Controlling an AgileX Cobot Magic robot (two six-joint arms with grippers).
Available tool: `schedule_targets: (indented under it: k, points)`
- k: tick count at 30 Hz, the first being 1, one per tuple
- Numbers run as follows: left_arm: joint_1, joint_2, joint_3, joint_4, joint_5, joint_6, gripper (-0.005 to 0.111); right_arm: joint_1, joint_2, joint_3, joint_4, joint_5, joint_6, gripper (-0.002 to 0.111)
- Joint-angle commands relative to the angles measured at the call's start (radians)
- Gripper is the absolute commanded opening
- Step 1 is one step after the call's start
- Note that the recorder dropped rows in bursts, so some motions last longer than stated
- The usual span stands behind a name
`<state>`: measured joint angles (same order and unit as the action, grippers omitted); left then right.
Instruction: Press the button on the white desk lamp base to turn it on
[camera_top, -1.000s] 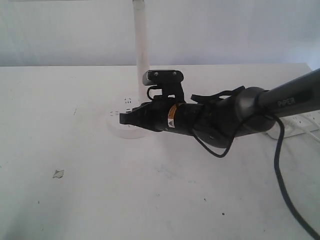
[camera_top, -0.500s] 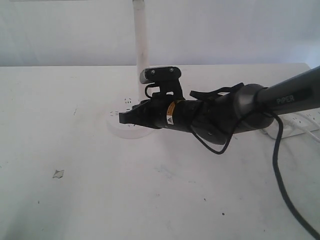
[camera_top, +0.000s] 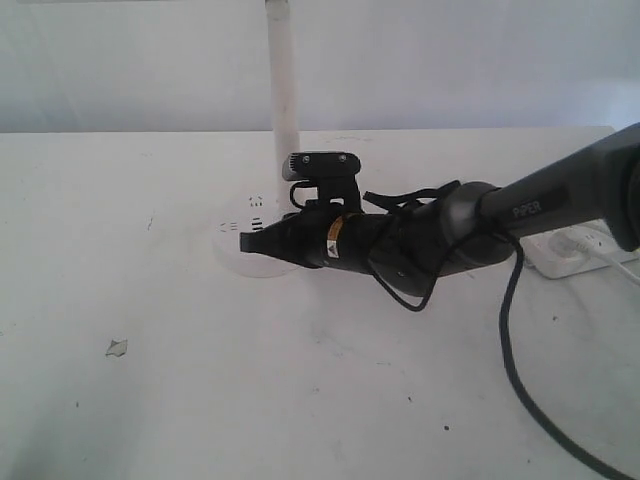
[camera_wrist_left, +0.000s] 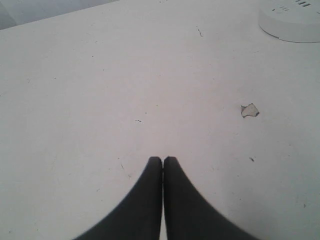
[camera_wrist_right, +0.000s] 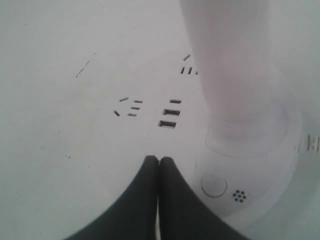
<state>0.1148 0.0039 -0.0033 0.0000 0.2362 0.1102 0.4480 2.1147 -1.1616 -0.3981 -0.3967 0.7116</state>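
Note:
The white desk lamp base (camera_top: 250, 255) lies at the middle of the table, with its slim stem (camera_top: 285, 90) rising behind. My right gripper (camera_top: 245, 241) is shut and empty, its tip hovering over the disc's near-left part. The right wrist view has the fingertips (camera_wrist_right: 151, 162) pressed together over the base (camera_wrist_right: 140, 140). The round button (camera_wrist_right: 214, 185) lies apart from them to one side, beside a small cluster of holes (camera_wrist_right: 239, 196). Two dark USB slots (camera_wrist_right: 170, 117) sit beyond the tips. My left gripper (camera_wrist_left: 162, 160) is shut over bare table, far from the base (camera_wrist_left: 295, 22).
A long white power strip (camera_top: 575, 250) with a cord lies at the right behind the right arm. A black cable (camera_top: 515, 340) hangs from that arm across the table. A small chip (camera_top: 116, 347) marks the tabletop at the front left.
The right arm has shifted slightly left and lower, and its wrist has levelled. The shut tip stays over the lamp base. Slightly less of the base's front edge shows now.

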Motion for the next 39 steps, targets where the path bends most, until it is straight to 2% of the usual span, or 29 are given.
schedule_targets:
  k: [1, 9, 39]
  points:
    - [0.003, -0.004, 0.003, -0.006, -0.002, -0.001, 0.000, -0.011, 0.002, -0.005, 0.052, 0.006, -0.039, 0.000]
    - [0.003, -0.004, 0.003, -0.006, -0.002, -0.001, 0.000, -0.011, 0.003, -0.004, 0.087, 0.053, -0.072, 0.000]
    - [0.003, -0.004, 0.003, -0.006, -0.002, -0.001, 0.000, -0.032, 0.003, -0.004, 0.094, 0.052, -0.085, 0.000]
